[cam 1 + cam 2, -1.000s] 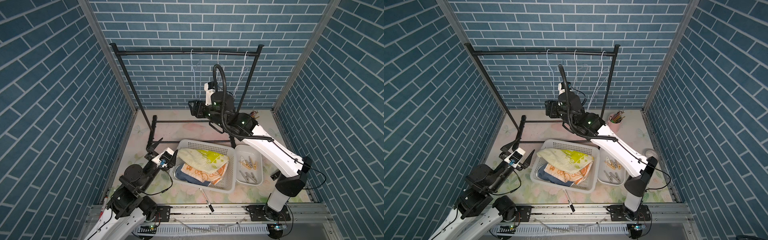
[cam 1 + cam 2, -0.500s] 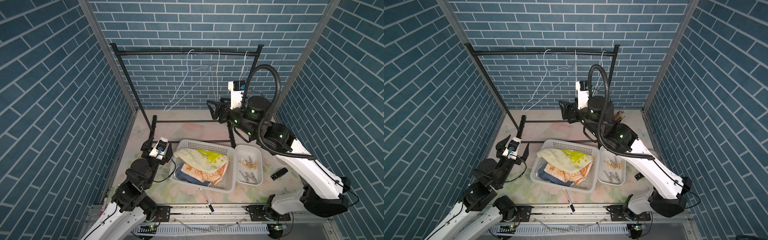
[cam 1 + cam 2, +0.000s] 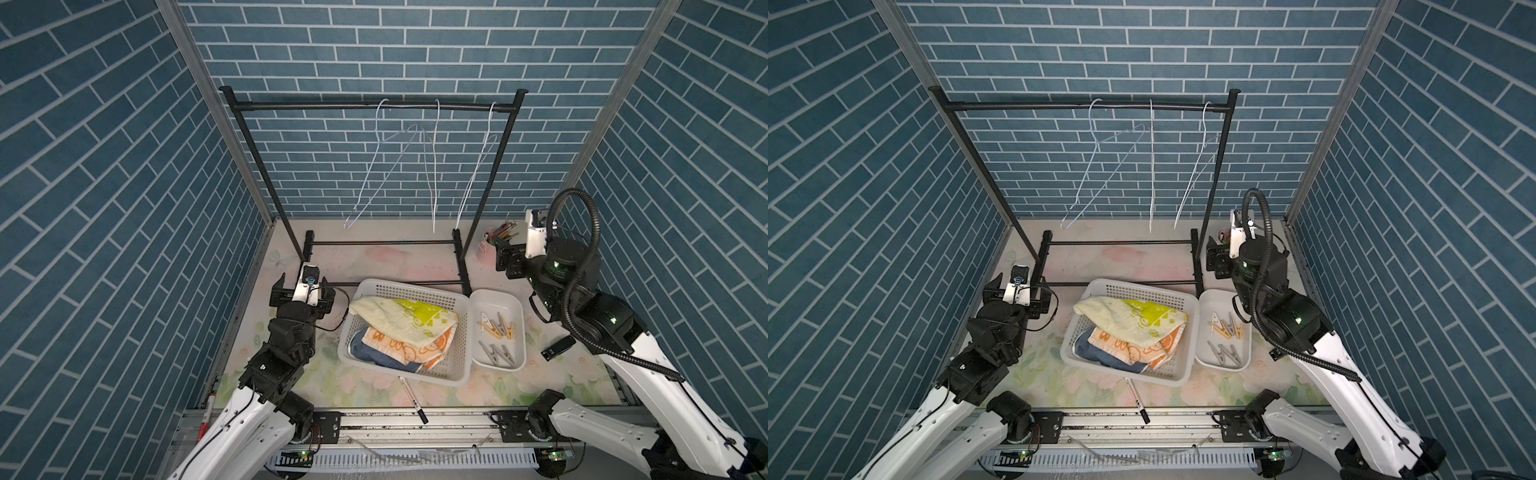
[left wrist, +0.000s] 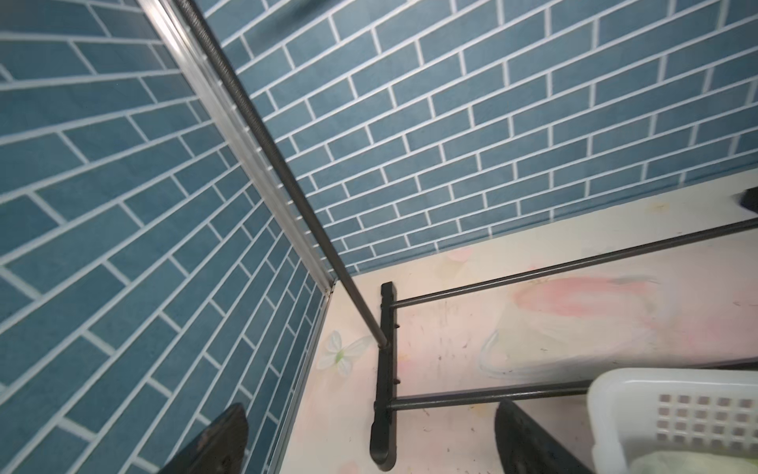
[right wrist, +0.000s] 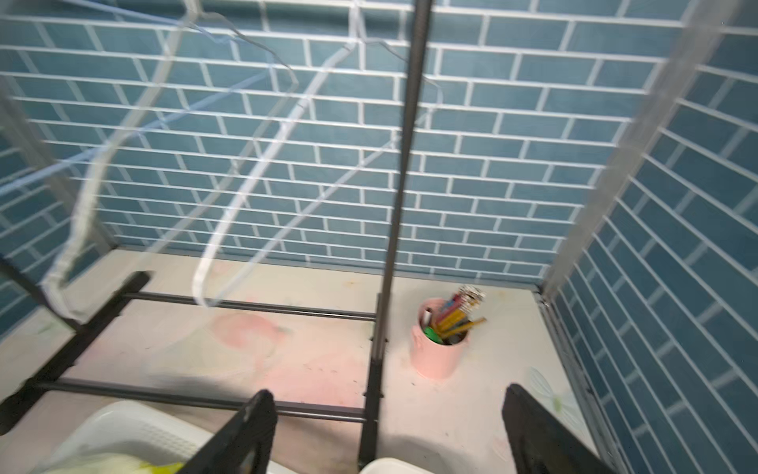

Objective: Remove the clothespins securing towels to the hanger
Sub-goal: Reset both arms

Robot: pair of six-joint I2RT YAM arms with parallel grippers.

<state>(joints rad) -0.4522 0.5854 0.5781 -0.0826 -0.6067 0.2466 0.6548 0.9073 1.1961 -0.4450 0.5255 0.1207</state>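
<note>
Several clothespins [image 3: 496,332], tan and grey, lie in a small white tray [image 3: 515,303]. The yellow towel [image 3: 399,318] lies on the orange towel [image 3: 392,347] and the blue towel [image 3: 370,353] in a white basket [image 3: 461,357]. Three bare white wire hangers [image 3: 376,174] hang on the black rack [image 3: 332,107]. My left gripper [image 3: 302,289] is open and empty by the rack's left foot [image 4: 383,410]. My right gripper [image 3: 508,262] is open and empty at the back right, near the rack's right post [image 5: 400,205].
A pink cup of pencils [image 5: 437,353] stands in the back right corner, just beyond my right gripper. A black-capped marker [image 3: 411,399] lies before the basket. A small black block [image 3: 559,347] lies right of the tray. The rack's floor bars [image 3: 382,242] cross behind the basket.
My right arm has swung from the hangers to the back right corner and lowered. My left arm has turned toward the rack's left foot. Both grippers opened wider. The left hanger swung out.
</note>
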